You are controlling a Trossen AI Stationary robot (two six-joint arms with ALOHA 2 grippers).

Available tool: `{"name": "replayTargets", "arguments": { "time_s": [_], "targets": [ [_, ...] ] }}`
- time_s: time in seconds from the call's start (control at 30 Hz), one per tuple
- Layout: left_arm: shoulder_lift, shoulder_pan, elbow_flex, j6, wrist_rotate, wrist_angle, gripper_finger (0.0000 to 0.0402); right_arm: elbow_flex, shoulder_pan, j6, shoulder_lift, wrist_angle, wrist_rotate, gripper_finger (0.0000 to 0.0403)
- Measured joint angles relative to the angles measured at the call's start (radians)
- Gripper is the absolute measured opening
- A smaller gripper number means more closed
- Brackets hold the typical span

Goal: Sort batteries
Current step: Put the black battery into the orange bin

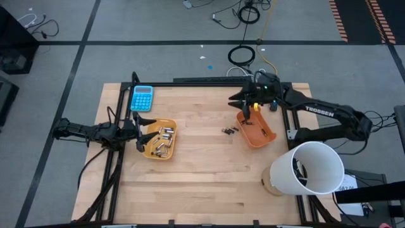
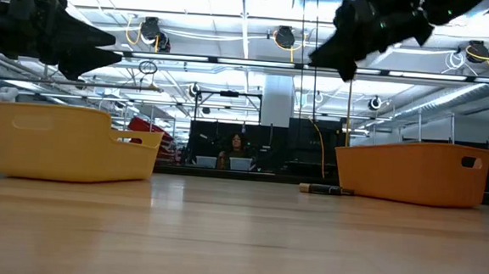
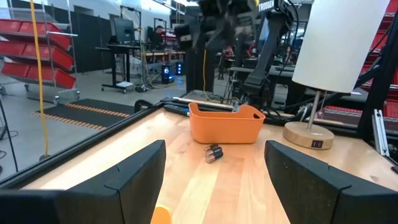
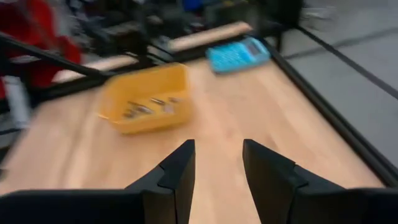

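The right tool (image 1: 243, 106) hung above the table (image 1: 202, 190) at about two o'clock from the table's centre, over the far rim of the orange tray (image 1: 256, 130). Its fingers (image 4: 177, 174) stood released with a gap between them and nothing held. That height and that spot looked chosen for dropping a battery into the tray, or for swinging out toward the loose ones.

Two or three small dark batteries (image 1: 230, 130) lay on the bare wood just beside that tray, on its nine o'clock side, unsorted. A few dark pieces inside the tray could not be told apart.

At about nine o'clock sat the yellow tray (image 1: 158, 139), holding a heap of mostly silvery-white batteries (image 1: 163, 140) with some darker ones, so each tray seemed meant for one kind. The left tool (image 1: 142, 134) waited at that tray's nine o'clock rim, spread wide and empty, likely ready to pick from the heap.

A blue calculator (image 1: 142, 98) lay at eleven o'clock and a white lamp (image 1: 304, 170) stood at four o'clock, both apart from the work.
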Motion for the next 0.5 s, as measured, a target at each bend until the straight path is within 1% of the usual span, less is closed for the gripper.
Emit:
{"name": "replayTargets", "arguments": {
  "time_s": [0.07, 0.2, 0.27, 0.3, 0.43, 0.47, 0.5],
  "targets": [
    [0.0, 0.0, 0.0, 0.0, 0.0, 0.0, 0.0281, 0.034, 0.025, 0.009, 0.008, 0.009, -0.05, 0.0125],
    [0.0, 0.0, 0.0, 0.0, 0.005, 0.0, 0.0281, 0.086, 0.062, 0.016, 0.01, 0.01, -0.185, 0.0125],
    [0.0, 0.0, 0.0, 0.0, 0.006, -0.001, 0.0281, 0.109, 0.075, 0.057, 0.01, 0.012, -0.247, 0.0125],
    [0.0, 0.0, 0.0, 0.0, 0.006, -0.001, 0.0281, 0.118, 0.08, 0.083, 0.01, 0.012, -0.259, 0.0125],
    [0.0, 0.0, 0.0, 0.0, 0.006, -0.001, 0.0281, 0.137, 0.091, 0.186, 0.01, 0.003, -0.24, 0.0125],
    [0.0, 0.0, 0.0, 0.0, 0.006, -0.001, 0.0281, 0.139, 0.091, 0.2, 0.01, 0.004, -0.21, 0.0125],
    [0.0, 0.0, 0.0, 0.0, 0.006, -0.001, 0.0281, 0.143, 0.09, 0.207, 0.011, 0.004, -0.152, 0.0125]
  ]
}}
